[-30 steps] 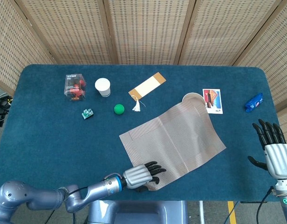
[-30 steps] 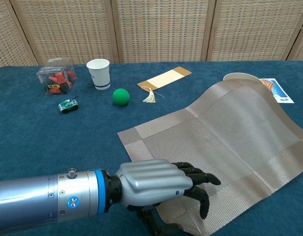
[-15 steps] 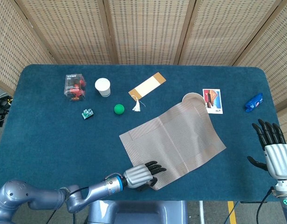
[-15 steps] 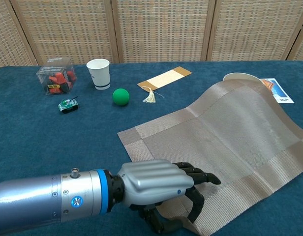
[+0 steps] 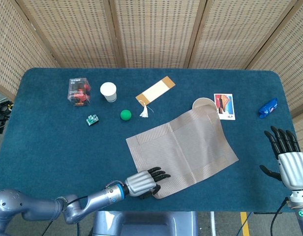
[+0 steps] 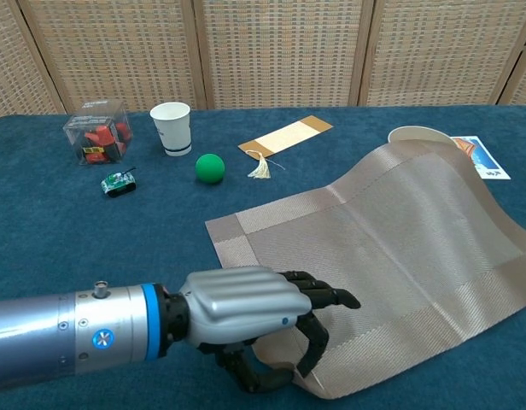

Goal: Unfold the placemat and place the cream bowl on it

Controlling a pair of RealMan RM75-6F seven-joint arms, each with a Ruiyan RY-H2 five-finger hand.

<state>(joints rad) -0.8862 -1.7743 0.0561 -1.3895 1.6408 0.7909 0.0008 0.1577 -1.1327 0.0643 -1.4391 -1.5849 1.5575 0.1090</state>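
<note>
Head view: placemat [image 5: 183, 147] far corner over cream bowl [image 5: 201, 103], left hand [image 5: 141, 182] fingers [image 6: 324, 298] gripping near corner, right hand [image 5: 287, 157] splayed, empty.

The counter [image 5: 43, 142] is covered with a dark blue, carpet-like cloth and has rounded far corners. Behind it stand woven wicker screen panels [image 5: 151, 29] in light wooden frames. At the right edge a grey floor [image 5: 301, 115] shows, with a yellow line [image 5: 244, 222] near the bottom. The light is even and soft.
</note>
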